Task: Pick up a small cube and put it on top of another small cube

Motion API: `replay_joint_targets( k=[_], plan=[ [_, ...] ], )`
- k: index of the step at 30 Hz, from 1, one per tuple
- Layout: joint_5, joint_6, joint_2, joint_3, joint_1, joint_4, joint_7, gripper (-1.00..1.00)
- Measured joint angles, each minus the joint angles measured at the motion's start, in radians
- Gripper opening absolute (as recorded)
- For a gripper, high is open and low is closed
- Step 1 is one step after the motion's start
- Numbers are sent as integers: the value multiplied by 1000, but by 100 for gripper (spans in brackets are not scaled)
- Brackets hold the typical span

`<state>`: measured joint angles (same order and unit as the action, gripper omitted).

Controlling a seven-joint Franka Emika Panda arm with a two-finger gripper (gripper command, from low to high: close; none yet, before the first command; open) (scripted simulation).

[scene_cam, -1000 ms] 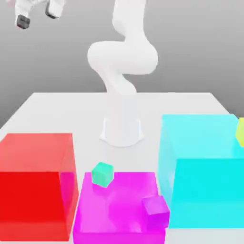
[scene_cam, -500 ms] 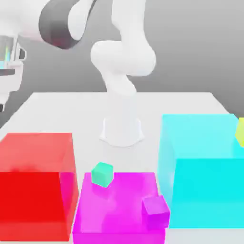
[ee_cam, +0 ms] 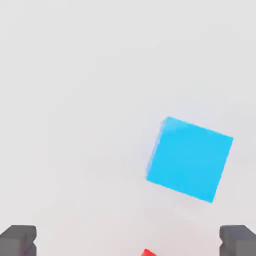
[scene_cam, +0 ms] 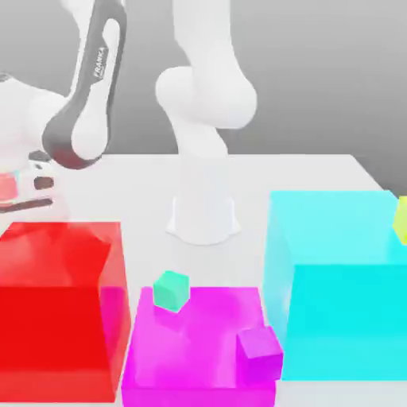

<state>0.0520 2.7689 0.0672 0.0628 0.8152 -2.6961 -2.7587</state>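
White worktop [scene_cam: 318,171] under a plain grey backdrop carries three big translucent boxes: a red box [scene_cam: 60,306] at the exterior view's left, a magenta box [scene_cam: 199,338] in the middle, a cyan box [scene_cam: 338,278] at the right. A small teal-green cube [scene_cam: 171,289] sits at the magenta box's far corner, and a small purple cube [scene_cam: 259,352] shows at its near right corner.

In the exterior view the arm [scene_cam: 91,87] bends low just beyond the red box. In the hand view the pincer [ee_cam: 128,241] stands wide open and empty, and the small cube [ee_cam: 190,159] lies on bare worktop, off to one side of the line between the two fingertips.

This looks like the approach for the pick. The next move calls for centring the pincer over the cube, turning the wrist to match its faces, then lowering. The cube sits flat but turned askew to the jaws; being a cube, it has no long axis.
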Motion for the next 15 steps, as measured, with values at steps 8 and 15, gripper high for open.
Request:
replay_joint_targets(
  k=[8, 15],
  plan=[
    [-114, 219, 216, -30, 53, -9, -6, 0],
    [-118, 250, 250, -37, 59, -3, -2, -100]
  ],
)
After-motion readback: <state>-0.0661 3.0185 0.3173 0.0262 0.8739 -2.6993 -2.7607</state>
